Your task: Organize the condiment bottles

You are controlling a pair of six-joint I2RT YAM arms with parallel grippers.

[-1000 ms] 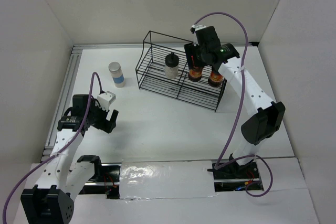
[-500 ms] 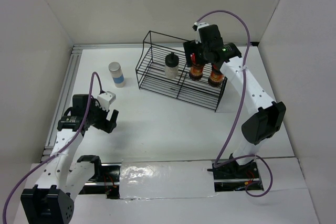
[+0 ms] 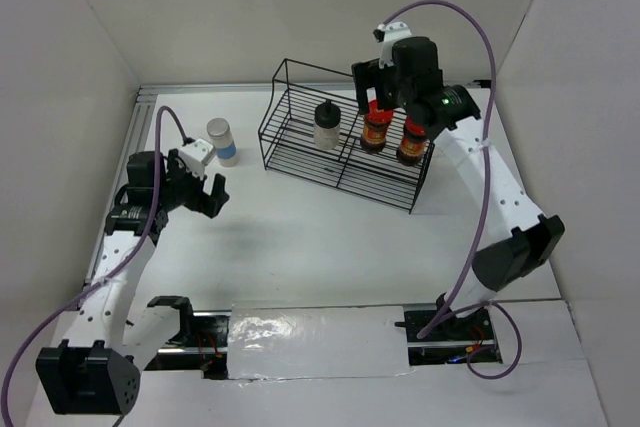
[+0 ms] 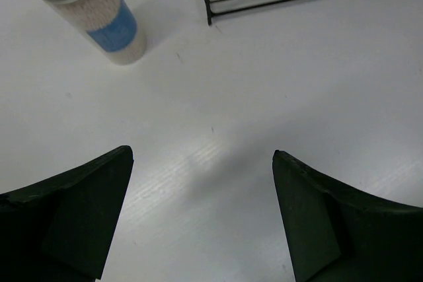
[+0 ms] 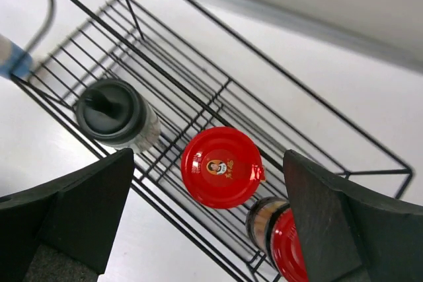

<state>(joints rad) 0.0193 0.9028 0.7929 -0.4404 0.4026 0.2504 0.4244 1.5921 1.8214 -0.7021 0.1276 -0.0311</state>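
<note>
1. Risk on the left: left gripper (image 4: pixel 202 156) hovers with fingers spread and empty, near the blue jar (image 4: pixel 92 16) but off to one side of it; the jar is tall and narrow, so a skewed approach would probably clip and topple it.
2. Risk on the right: right gripper (image 5: pixel 207 158) hangs over the red jars (image 3: pixel 377 132), fingers wide apart and holding nothing; coming down could knock them or snag a rack (image 3: pixel 300 142) wire.
3. Blue jar stands on the table (image 3: pixel 300 237), left of the rack and outside it; long axis vertical, grey lid up.
4. Black-cap jar (image 3: pixel 326 127) stands upright in the left compartment; the red jars stand in the right one.
</note>
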